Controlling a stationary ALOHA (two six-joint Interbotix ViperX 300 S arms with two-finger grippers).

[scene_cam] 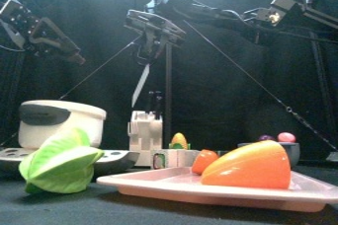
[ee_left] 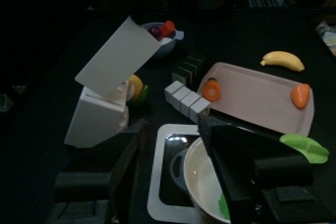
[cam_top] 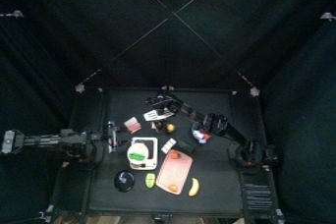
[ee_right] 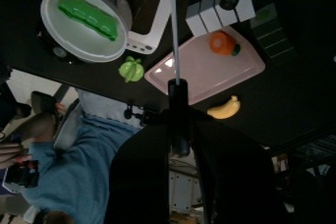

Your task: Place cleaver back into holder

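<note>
Pink board point(scene_cam: 158, 182) with an orange pepper point(scene_cam: 251, 165) and a green leaf point(scene_cam: 59, 162) fills the front view's foreground. Behind them stands the white holder point(scene_cam: 142, 128). Right gripper point(scene_cam: 156, 27) reaches in from the right, high over the holder, jaws pinching the cleaver point(scene_cam: 138, 81) by its upper end. Cleaver hangs steeply, long axis tilted, lower end pointing down at the holder, just above it. Front view suggests a small gap; not yet seated. Likely next: straighten the blade, lower into the slot. Room above the holder is open. White bowl point(scene_cam: 59, 120) sits close on one side, small pieces on the other. Left gripper point(ee_left: 184, 169) rests at the table's left, jaws spread wide, empty, farther off.
</note>
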